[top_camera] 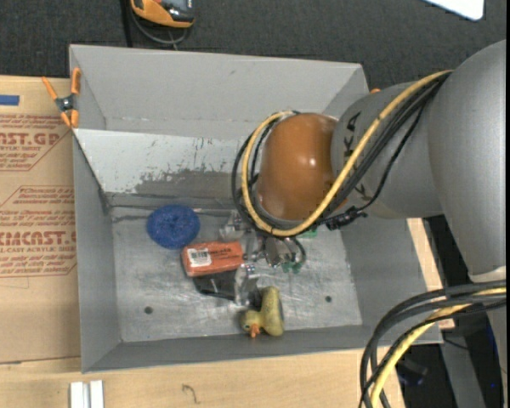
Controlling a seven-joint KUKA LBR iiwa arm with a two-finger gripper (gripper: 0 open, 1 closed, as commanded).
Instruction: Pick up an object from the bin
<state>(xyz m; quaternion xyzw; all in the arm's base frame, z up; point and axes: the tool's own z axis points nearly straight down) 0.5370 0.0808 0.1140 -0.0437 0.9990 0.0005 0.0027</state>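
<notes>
End effector: we see the end effector (257, 272) low over the middle of the grey metal bin (98, 253), under the wrist's orange-brown domed cover (293, 172). We cannot tell whether it is wide or narrow, because the cover and the wrist's metal parts hide it.
Nearest things: a flat orange rectangular packet with a white label (211, 257) lies just beside it toward the view's left. A black flat thing (217, 287) pokes out under the packet's lower edge. A yellow rubber duck (268, 313) lies on its side just below, near the front wall.
Set apart: a blue round fuzzy ball (172, 225) sits alone by the foot of the back slope.
Why there: we judge the wrist hangs over this small cluster because it offers the closest pick. We cannot tell which of the three is meant.
Held: we see nothing gripped.
</notes>
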